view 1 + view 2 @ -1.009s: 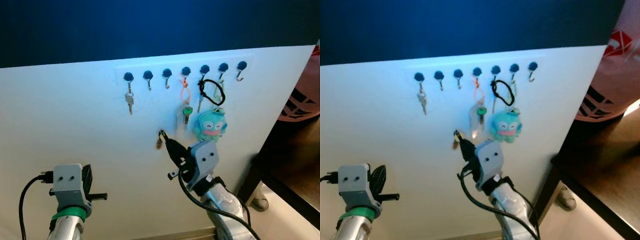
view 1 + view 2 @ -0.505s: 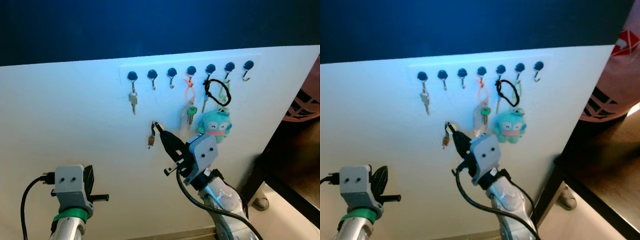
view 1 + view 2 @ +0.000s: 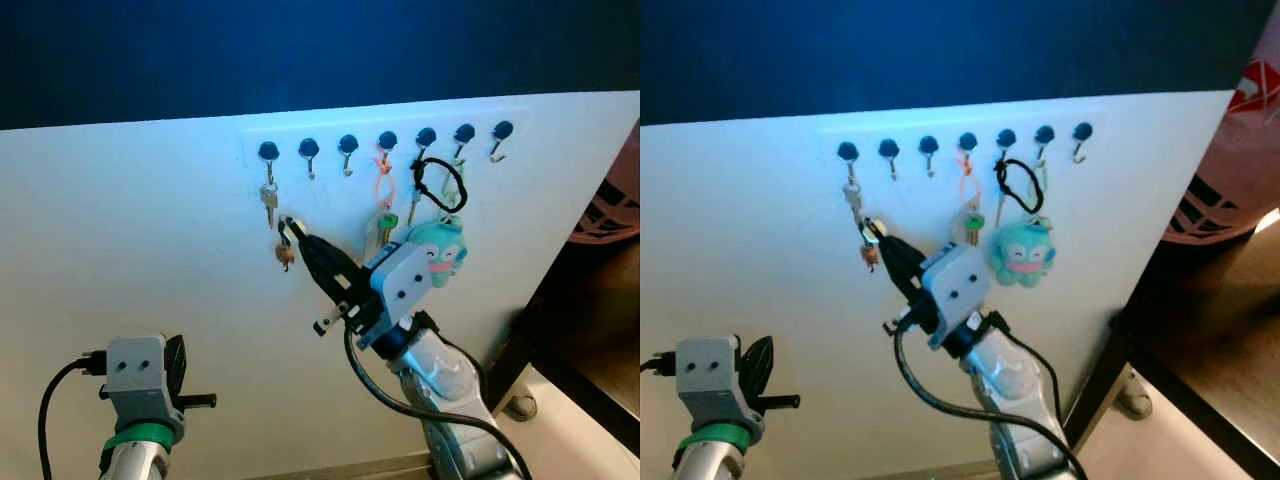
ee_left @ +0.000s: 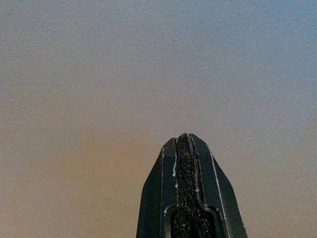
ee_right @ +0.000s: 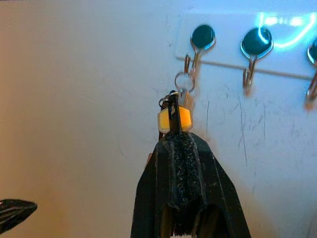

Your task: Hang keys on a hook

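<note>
**Key raised toward leftmost hooks**

Right gripper [image 3: 300, 243] stretched up-left at frame centre, fingers pinched on key [image 3: 285, 253], just below leftmost hook [image 3: 268, 152] and its hanging key [image 3: 268, 203]. Left gripper [image 4: 184, 144] low at lower left, fingers pressed together, holding nothing.

Right claw [image 3: 878, 236] up at the white wall [image 3: 760, 240], pinching keys [image 3: 870, 252] just below the leftmost hook [image 3: 848, 155]; left claw [image 3: 758, 362] low.

Seven hooks [image 3: 347, 146] line the white wall [image 3: 120, 250]. Two grippers: the right gripper [image 3: 292, 233] pinching one key [image 3: 284, 255], the left gripper [image 4: 184, 144] pressed together.
</note>
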Robot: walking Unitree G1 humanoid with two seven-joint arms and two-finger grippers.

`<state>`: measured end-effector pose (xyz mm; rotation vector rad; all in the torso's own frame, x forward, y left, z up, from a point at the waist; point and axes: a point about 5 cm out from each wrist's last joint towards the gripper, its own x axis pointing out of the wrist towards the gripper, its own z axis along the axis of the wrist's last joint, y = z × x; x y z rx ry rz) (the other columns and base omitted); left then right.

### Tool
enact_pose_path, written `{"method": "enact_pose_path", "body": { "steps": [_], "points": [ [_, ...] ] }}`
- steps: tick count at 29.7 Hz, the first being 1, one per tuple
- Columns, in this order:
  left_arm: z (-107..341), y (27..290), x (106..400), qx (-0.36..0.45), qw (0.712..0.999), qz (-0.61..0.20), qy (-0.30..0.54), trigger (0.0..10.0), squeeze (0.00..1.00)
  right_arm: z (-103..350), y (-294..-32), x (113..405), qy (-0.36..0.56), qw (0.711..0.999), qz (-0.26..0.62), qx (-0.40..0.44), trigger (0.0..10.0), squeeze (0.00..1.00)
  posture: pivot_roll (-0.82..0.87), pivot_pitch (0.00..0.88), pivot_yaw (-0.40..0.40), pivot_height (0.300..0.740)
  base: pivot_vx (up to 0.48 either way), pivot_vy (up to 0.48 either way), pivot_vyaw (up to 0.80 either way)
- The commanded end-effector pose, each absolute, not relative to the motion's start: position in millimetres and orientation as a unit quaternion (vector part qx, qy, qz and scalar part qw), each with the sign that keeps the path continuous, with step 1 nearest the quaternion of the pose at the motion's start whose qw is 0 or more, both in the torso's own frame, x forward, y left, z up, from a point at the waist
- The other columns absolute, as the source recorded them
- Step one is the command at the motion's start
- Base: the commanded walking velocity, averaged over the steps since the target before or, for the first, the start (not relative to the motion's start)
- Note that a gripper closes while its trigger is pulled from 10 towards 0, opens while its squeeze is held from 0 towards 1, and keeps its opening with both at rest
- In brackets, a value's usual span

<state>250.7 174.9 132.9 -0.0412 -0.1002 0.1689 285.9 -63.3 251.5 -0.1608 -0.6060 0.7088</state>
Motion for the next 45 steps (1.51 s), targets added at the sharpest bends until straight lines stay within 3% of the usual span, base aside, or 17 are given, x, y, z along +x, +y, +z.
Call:
{"method": "enact_pose_path", "body": {
  "steps": [1, 18, 31, 45],
  "points": [
    [136.6, 175.0, 247.0, -0.026, 0.994, 0.079, -0.065, 10.0, 0.0, 254.1, -61.4, 286.6, -0.292, 0.888, 0.347, -0.075, 10.0, 0.0, -0.15, 0.07, 0.119, 0.74, 0.0, 0.0, 0.0],
    [175.0, 144.1, 244.3, -0.04, 0.984, -0.061, -0.165, 10.0, 0.0, 281.3, -52.6, 305.9, -0.325, 0.878, 0.344, -0.073, 10.0, 0.0, -0.14, 0.081, 0.117, 0.74, 0.0, 0.0, 0.0],
    [179.0, 144.3, 243.7, -0.038, 0.982, -0.07, -0.174, 10.0, 0.0, 299.5, -51.3, 309.7, -0.357, 0.866, 0.344, -0.061, 10.0, 0.0, -0.13, 0.081, 0.115, 0.74, 0.0, 0.0, 0.0],
    [178.0, 142.4, 243.4, -0.039, 0.981, -0.078, -0.171, 10.0, 0.0, 291.0, -68.4, 304.7, -0.358, 0.887, 0.288, -0.041, 10.0, 0.0, -0.13, 0.081, 0.115, 0.74, 0.0, 0.0, 0.0]
  ]
}}
